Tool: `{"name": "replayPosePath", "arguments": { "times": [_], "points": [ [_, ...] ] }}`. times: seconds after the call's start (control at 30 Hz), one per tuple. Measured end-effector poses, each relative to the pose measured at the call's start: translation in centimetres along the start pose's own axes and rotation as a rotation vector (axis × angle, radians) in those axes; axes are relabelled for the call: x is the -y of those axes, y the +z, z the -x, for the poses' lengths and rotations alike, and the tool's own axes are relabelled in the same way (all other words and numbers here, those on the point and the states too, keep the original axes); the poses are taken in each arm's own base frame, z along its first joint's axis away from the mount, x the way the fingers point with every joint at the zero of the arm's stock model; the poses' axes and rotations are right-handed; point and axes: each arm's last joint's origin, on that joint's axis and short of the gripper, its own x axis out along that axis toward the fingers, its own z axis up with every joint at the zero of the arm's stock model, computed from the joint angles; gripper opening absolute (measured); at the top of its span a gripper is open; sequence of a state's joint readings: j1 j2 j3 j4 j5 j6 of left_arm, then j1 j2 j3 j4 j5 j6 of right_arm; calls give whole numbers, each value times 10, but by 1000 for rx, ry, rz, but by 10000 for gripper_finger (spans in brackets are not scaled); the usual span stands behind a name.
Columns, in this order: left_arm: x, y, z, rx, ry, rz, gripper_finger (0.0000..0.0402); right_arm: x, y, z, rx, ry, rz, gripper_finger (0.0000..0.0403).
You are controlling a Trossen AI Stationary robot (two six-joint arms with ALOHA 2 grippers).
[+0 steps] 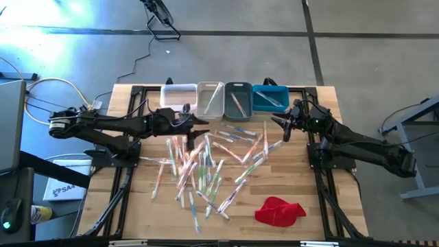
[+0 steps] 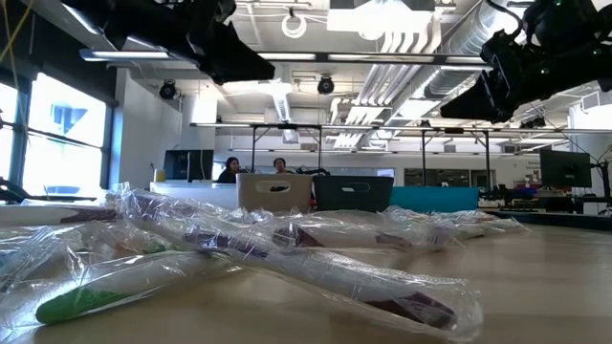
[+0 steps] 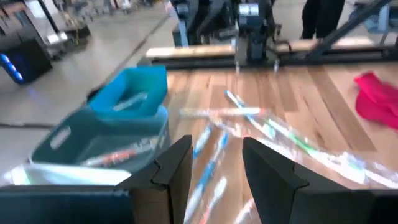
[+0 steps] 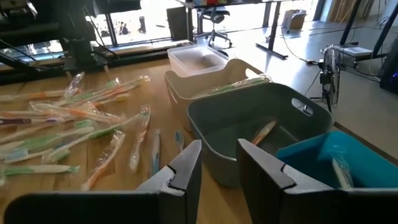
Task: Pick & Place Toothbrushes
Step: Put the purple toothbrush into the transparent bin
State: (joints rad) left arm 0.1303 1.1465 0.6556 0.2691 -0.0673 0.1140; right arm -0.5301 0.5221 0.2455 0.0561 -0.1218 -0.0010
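Many wrapped toothbrushes (image 1: 206, 161) lie scattered flat across the middle of the wooden table, close up in the low view (image 2: 287, 258). A few more lie inside the beige bin (image 1: 210, 98), the grey bin (image 1: 238, 98) and the blue bin (image 1: 269, 98). My left gripper (image 1: 204, 124) hangs open above the pile's far left part, just near of the beige bin, with nothing between its fingers (image 3: 216, 163). My right gripper (image 1: 278, 125) hangs open near of the blue bin, also with nothing in it (image 4: 219, 163).
A white bin (image 1: 178, 95) stands left of the beige one, so the bins form a row along the far edge. A red cloth (image 1: 280, 210) lies at the near right. Bare wood shows at the near left and to the right of the cloth.
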Motion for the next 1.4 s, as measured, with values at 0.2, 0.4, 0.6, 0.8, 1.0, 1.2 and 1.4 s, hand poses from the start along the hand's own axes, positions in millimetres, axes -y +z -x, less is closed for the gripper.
{"name": "replayPosePath", "arguments": {
  "times": [0.2, 0.4, 0.6, 0.8, 1.0, 1.2, 1.4],
  "points": [
    [1, -7, 0, -66, -14, 15, 138, 0, 1, 0, 12, 10, 1, 93],
    [1, -6, 0, -66, -14, 37, 138, 0, 1, 0, 15, 11, 1, 93],
    [1, -6, 0, -62, -13, 37, 138, 0, 1, 0, 14, 11, 1, 93],
    [1, -6, 0, -62, -13, 37, 138, 0, 1, 0, 15, 11, 2, 93],
    [1, -6, 0, -61, -14, 40, 138, 0, 1, 0, 15, 11, 3, 93],
    [1, -6, 0, -60, -13, 42, 138, 0, 3, 0, 34, 11, 5, 93],
    [1, -6, 0, -62, -11, 117, 138, 0, 4, 0, 39, 11, 2, 93]
  ]
}}
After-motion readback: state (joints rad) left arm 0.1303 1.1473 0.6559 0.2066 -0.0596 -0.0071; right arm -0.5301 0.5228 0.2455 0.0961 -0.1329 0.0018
